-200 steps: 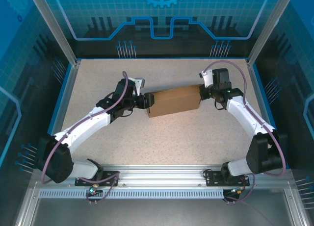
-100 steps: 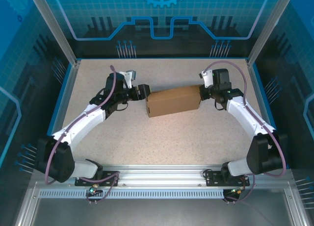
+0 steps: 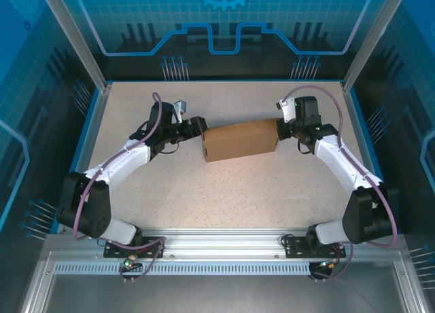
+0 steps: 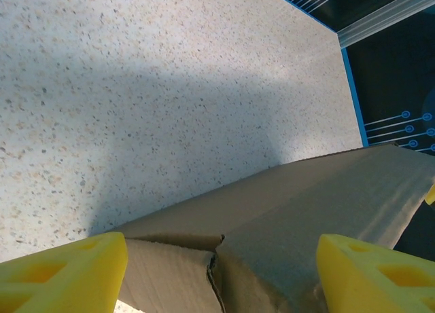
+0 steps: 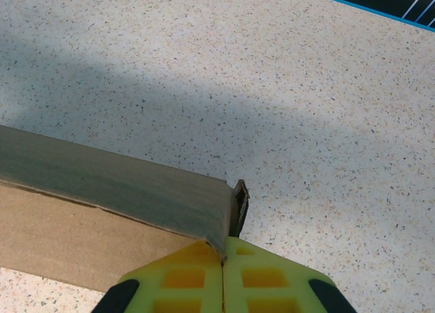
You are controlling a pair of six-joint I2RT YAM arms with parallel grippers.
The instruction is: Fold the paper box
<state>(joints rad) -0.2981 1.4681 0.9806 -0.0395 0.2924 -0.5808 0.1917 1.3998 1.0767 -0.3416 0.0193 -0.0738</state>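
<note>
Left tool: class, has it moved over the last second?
Yes. The left tool has shifted toward the far edge of the table, from the middle of the paper box's left end to its far left corner.

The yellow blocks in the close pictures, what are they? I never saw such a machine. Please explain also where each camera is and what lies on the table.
They are the fingers of each arm's claw. Two robot arms are bolted at the table's near edge. The wide picture looks down from above and behind them; each close one comes from a wrist camera. A brown cardboard box lies between the claws. The left claw is open, its fingers on either side of the box's left end. The right claw is shut, its tips against the right end.
</note>
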